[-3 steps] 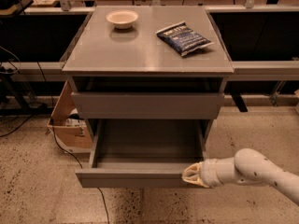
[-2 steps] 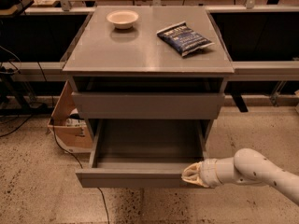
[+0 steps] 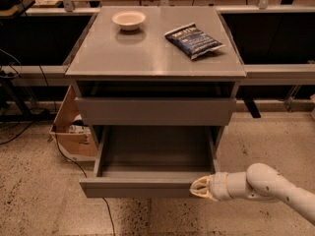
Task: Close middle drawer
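The middle drawer [image 3: 142, 187] is pulled far out of the grey cabinet, and its grey inside [image 3: 155, 151] is bare. Its flat front faces me low in the camera view. My gripper [image 3: 199, 188] is at the right end of that front, pointing left and touching or nearly touching it. My white arm [image 3: 275, 188] reaches in from the lower right. The taller top front [image 3: 155, 111] above sits slightly out from the cabinet. The lowest front is hidden under the open drawer.
On the cabinet top [image 3: 142, 53] stand a white bowl [image 3: 129, 19] and a dark blue chip bag [image 3: 193, 40]. A cardboard box [image 3: 71, 132] sits on the floor left of the cabinet. A black cable [image 3: 106, 215] runs across the speckled floor.
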You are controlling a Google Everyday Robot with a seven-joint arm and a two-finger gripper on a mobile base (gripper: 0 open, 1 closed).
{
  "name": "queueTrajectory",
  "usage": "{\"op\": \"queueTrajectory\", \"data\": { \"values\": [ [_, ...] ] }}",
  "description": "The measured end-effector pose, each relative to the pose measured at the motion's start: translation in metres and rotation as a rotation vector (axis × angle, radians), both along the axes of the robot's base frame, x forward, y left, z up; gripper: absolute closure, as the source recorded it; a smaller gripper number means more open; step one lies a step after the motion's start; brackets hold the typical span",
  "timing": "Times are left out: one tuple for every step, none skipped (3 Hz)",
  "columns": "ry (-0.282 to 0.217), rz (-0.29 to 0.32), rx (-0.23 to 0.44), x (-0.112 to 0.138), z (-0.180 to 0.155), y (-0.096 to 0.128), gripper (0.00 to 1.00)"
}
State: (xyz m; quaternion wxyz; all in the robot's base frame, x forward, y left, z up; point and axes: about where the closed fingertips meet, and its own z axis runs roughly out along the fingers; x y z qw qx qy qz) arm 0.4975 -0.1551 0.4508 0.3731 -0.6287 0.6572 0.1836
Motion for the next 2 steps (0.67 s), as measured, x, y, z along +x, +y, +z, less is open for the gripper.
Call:
{"op": "queueTrajectory", "data": {
  "values": [
    [-0.014,-0.039,0.015,-0.001,-0.0098,-0.0126,1.0],
    [-0.049,-0.046,0.062,0.0033,-0.0178,-0.0128,1.0]
  ]
}}
